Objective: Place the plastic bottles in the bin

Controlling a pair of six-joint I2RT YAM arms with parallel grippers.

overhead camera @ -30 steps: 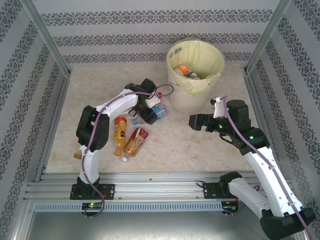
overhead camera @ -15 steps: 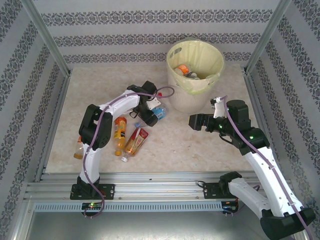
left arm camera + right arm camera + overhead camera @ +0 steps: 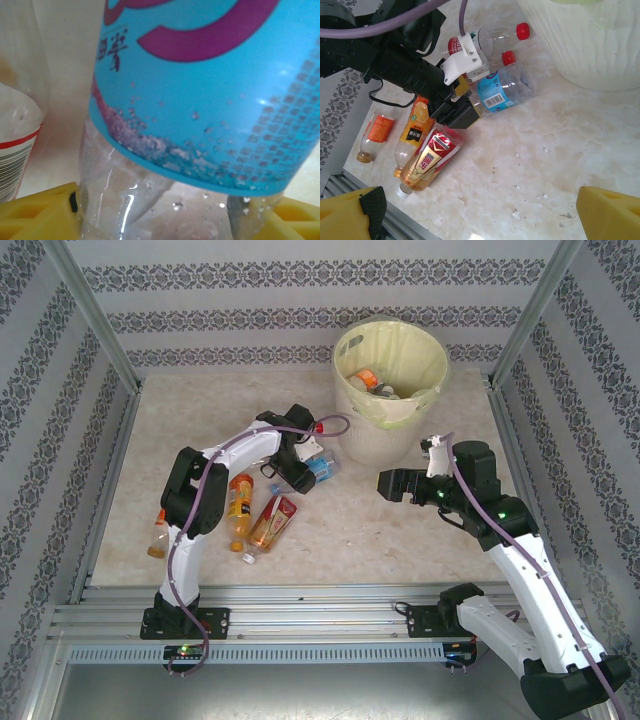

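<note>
Left gripper [image 3: 167, 212]: I am closing on the clear base of the blue-label bottle [image 3: 210, 100], near the bin [image 3: 385, 440].
Right gripper [image 3: 480, 215]: my fingers are spread wide and hold nothing.
Around: a red-capped clear bottle [image 3: 500, 35] lies just beside the blue-label one; an orange bottle [image 3: 239, 502] and a red-label bottle [image 3: 273, 522] lie by my left arm.
Surface [image 3: 350, 540]: pale marble, with patterned walls [image 3: 300, 310] around.
</note>
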